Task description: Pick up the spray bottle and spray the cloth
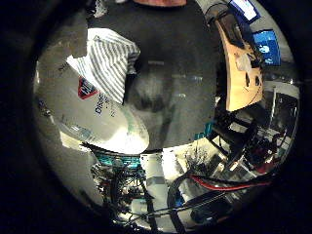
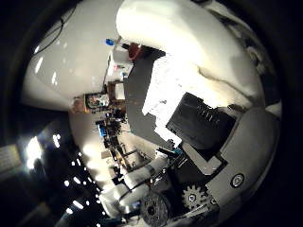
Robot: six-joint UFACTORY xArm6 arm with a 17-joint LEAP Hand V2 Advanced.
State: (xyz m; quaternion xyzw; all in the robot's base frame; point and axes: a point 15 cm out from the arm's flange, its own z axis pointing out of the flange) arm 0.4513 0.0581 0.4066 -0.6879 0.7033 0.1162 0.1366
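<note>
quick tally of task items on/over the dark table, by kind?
Spray bottle: 1, white, close to the palm
Cloth: 1, striped white and grey, lying on the dark table
Total: 2

Spray bottle (image 1: pixel 92 114), white, close to palm: carries a label w/ a red shield-shaped badge holding white letters, and blue lettering just beside it, none of it legible. Blue screens (image 1: pixel 267 46) in the background show pale marks, too small to read. No other text, numbers or signs readable.
</note>
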